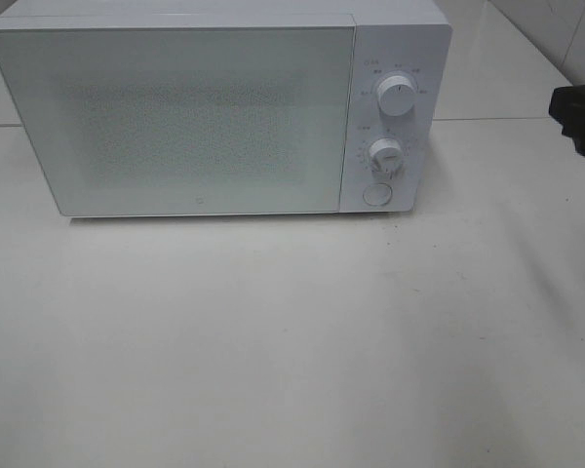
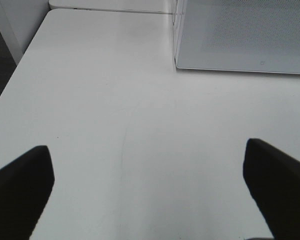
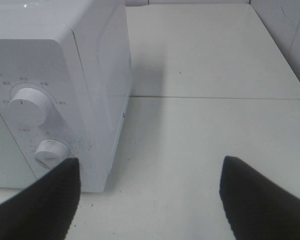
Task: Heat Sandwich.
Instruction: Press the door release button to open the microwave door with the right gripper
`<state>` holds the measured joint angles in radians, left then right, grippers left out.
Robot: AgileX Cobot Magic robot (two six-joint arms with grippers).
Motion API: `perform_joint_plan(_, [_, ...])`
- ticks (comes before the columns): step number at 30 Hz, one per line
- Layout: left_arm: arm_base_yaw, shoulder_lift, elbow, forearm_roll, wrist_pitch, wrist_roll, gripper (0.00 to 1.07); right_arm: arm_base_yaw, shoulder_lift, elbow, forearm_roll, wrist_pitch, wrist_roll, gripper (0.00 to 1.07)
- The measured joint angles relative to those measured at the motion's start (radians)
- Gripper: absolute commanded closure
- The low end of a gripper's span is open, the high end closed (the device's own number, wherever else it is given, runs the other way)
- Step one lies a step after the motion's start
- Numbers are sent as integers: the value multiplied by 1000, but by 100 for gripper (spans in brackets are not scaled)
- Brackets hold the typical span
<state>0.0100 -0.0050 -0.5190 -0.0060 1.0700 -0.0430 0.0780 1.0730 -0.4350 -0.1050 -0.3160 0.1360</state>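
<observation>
White tabletop (image 1: 273, 341), white microwave (image 1: 219, 107) w/ door (image 1: 171, 122) shut, tiled wall (image 1: 565, 29)

A white microwave (image 1: 175, 107) fills the upper left and centre of the high view, its door shut, standing on a white table (image 1: 292, 341). Its control panel on the right carries an upper dial (image 1: 398, 98), a lower dial (image 1: 385, 154) and a round button (image 1: 376, 193) beneath them. Pale wall tiles (image 1: 556, 24) show in the upper right corner.

White microwave (image 1: 219, 107), door (image 1: 175, 122) apparently shut.
</observation>
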Motion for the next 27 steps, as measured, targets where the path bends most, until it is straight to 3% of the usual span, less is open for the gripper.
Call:
perform_joint_plan(4, [0,0,0,0,0,0,9,0,38,56,27,-116,-19,32])
perform_joint_plan(13, [0,0,0,0,0,0,9,15,144,126,232,-323,-156,32])
perform_joint_plan(22, [0,0,0,0,0,0,9,195,253,129,407,-459,-333,32])
perform_joint_plan(27, [0,0,0,0,0,0,9,312,352,128,570,-582,-394,32])
